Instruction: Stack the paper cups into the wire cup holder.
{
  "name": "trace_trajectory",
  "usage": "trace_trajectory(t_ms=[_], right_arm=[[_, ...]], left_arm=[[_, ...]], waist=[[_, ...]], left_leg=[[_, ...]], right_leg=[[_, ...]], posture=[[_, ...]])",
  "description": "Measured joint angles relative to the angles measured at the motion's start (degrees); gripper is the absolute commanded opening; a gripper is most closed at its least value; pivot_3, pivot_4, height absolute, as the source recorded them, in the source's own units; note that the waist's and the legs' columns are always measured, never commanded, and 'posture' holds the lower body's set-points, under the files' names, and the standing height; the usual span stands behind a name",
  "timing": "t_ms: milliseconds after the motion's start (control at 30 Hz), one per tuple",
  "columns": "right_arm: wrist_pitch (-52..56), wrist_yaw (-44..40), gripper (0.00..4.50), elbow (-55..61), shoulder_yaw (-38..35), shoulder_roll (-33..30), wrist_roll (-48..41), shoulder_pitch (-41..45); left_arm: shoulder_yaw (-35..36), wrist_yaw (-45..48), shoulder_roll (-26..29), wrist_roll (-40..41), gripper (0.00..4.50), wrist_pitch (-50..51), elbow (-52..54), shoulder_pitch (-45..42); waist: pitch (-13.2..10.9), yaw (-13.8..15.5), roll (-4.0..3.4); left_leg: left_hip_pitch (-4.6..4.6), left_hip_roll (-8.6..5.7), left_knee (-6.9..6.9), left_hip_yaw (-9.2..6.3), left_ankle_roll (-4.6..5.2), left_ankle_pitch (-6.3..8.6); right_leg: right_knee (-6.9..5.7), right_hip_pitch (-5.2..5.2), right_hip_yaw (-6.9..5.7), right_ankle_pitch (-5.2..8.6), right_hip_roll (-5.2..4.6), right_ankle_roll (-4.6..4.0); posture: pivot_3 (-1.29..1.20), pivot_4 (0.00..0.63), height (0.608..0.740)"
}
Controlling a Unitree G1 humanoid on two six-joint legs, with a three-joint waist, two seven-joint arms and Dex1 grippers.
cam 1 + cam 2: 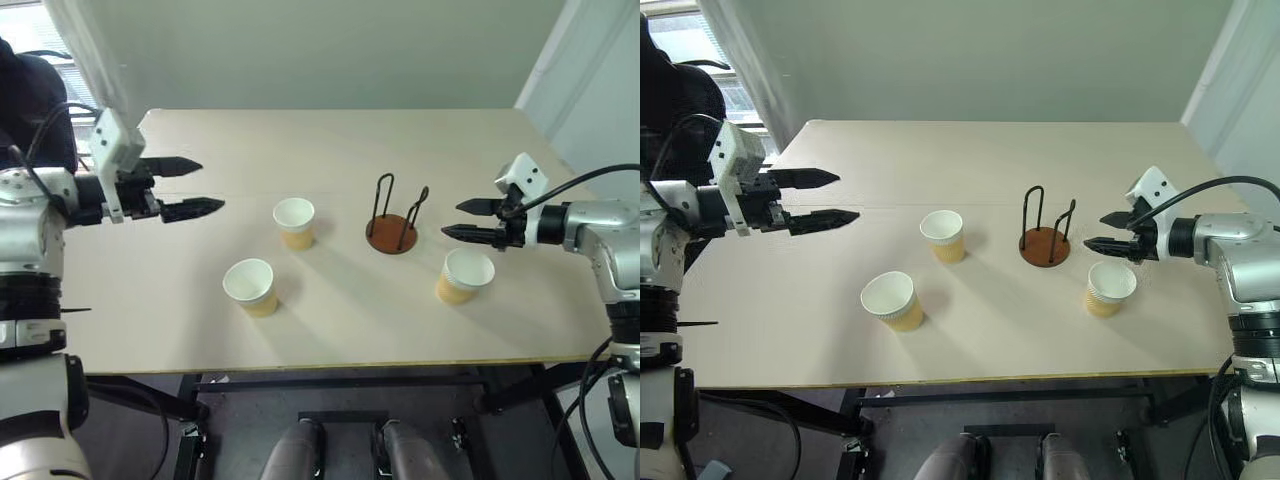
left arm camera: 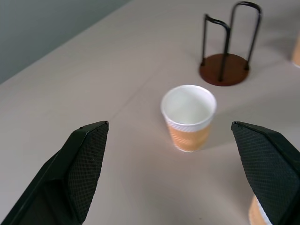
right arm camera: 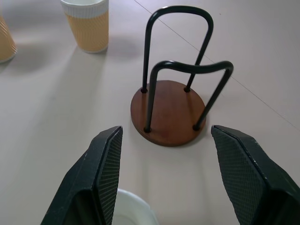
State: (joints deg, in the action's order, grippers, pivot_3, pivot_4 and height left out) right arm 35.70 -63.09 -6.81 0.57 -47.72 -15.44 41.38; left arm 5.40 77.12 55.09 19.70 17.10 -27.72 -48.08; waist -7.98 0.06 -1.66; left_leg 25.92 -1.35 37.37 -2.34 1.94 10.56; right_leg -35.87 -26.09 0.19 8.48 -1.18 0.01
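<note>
Left gripper (image 1: pixel 208 185) spread, right gripper (image 1: pixel 452 219) parted (both empty), ribbed tapered paper cups (image 1: pixel 294 222), wire cup holder (image 1: pixel 393 222).

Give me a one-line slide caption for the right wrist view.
Open right gripper facing the empty wire cup holder on the table, two paper cups upright to its left.

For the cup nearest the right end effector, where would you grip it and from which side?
Grip that cup across its upper wall just below the white rim, coming down from above and the robot's right, where the right end effector hovers open. It stands upright, mouth up, and tapers downward, so a high grip should slip least. The holder stands on its other side, apart.
</note>
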Motion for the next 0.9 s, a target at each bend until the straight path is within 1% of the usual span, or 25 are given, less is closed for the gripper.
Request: trace_trajectory(t_ms=[133, 300, 367, 467, 900], right_arm=[[2.7, 0.6, 3.04, -0.2, 0.8, 0.4, 0.0, 1.1], [6.0, 2.2, 3.04, -1.1, 2.7, 3.0, 0.1, 5.6], [6.8, 2.3, 3.04, -1.1, 3.3, 3.8, 0.0, 5.7], [7.9, 2.4, 3.04, -0.9, 4.6, 4.3, 0.0, 5.7], [12.1, 8.1, 3.04, 3.3, 7.9, 9.6, 0.2, 2.9]], left_arm=[[-2.1, 3.6, 0.0, -1.0, 4.48, -0.7, -0.8, -1.1], [-2.4, 4.7, -0.1, -1.1, 4.48, 0.6, -1.3, -4.4], [-2.4, 4.8, -0.2, -1.1, 4.48, 1.6, -1.3, -4.4], [-2.3, 4.8, -0.3, -1.0, 4.48, 2.4, -1.3, -4.4], [-1.3, 3.5, -0.3, 0.0, 4.48, 3.4, 0.5, -3.9]], waist=[[0.0, -0.1, 0.00], [0.0, -0.1, 0.01], [0.0, -0.2, 0.01], [0.0, 0.0, 0.01], [0.0, 0.0, 0.01]], left_leg=[[0.00, 0.00, -0.01, 0.01, 0.06, -0.04], [-0.01, 0.00, -0.01, 0.00, 0.12, -0.08], [0.03, 0.00, -0.01, 0.00, 0.20, -0.10], [0.12, -0.01, -0.01, -0.01, 0.57, -0.26], [0.10, -0.01, -0.02, 0.01, 0.56, -0.22]], right_leg=[[-0.02, -0.01, 0.00, 0.00, 0.00, 0.00], [-0.01, -0.01, 0.00, -0.02, 0.00, -0.02], [0.00, -0.04, 0.00, 0.00, 0.00, 0.01], [0.01, -0.09, 0.00, 0.02, 0.00, 0.03], [0.01, -0.12, -0.01, 0.03, 0.00, 0.02]], posture=[[0.00, 0.150, 0.740], [0.00, 0.150, 0.740], [0.00, 0.150, 0.740], [0.00, 0.150, 0.740], [0.00, 0.150, 0.740]])
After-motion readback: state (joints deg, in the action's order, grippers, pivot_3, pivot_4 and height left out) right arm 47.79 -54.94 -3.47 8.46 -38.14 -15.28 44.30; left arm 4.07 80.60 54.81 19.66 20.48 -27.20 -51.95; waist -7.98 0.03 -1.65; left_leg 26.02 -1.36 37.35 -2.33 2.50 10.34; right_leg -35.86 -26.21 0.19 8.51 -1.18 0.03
